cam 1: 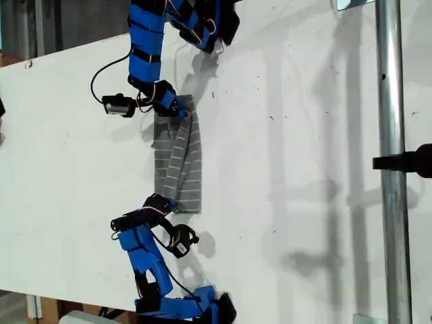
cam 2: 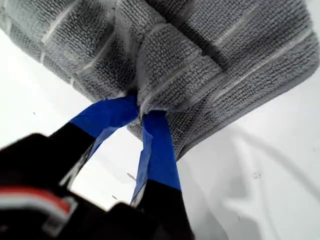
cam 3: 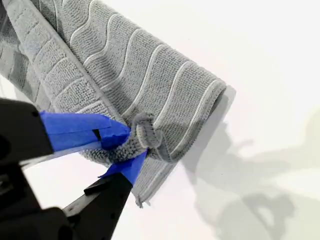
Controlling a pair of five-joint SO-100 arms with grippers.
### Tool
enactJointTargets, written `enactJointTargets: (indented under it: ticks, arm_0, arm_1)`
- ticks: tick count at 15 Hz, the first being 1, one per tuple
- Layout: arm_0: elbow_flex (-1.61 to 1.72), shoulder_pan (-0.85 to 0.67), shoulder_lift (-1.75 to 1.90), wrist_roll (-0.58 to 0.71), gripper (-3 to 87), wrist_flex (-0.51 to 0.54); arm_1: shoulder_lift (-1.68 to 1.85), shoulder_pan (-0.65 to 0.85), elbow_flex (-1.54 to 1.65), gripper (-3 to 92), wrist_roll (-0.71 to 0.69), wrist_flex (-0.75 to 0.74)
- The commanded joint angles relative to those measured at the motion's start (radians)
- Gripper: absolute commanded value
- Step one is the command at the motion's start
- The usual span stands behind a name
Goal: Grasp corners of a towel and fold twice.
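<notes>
The grey striped towel (cam 1: 185, 169) lies partly folded on the white table (cam 1: 304, 169), as a narrow strip with one flap doubled over. My first gripper (cam 1: 167, 202) is at its end nearer the exterior view's bottom. In the first wrist view this gripper (cam 2: 140, 107) is shut on a bunched fold of the towel (cam 2: 200, 60). My second gripper (cam 1: 177, 108) is at the towel's upper end in the exterior view. The second wrist view shows that gripper (cam 3: 132, 142) shut on a curled corner of the towel (cam 3: 125, 65), whose edge is lifted off the table.
A metal pole (cam 1: 390, 135) with a black clamp (cam 1: 412, 160) runs down the exterior view's right. The table's edge crosses that view's upper left. Both blue arms reach in from the exterior view's top and bottom.
</notes>
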Motion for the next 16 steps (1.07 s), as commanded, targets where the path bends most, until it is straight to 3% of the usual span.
enactJointTargets:
  ticks: [1, 8, 16]
  arm_0:
    - [-0.006, 0.015, 0.025, -0.008, -3.2, 0.015]
    - [-0.017, 0.015, 0.034, -0.008, -3.2, 0.017]
    - [-0.112, -0.233, 0.031, 0.107, -3.2, -0.094]
  arm_1:
    - [0.089, -0.009, -0.003, -0.2, -0.014, 0.046]
    - [0.433, -0.037, 0.029, -0.2, 0.031, 0.219]
    - [0.224, 0.291, -0.186, -0.2, -0.265, 0.107]
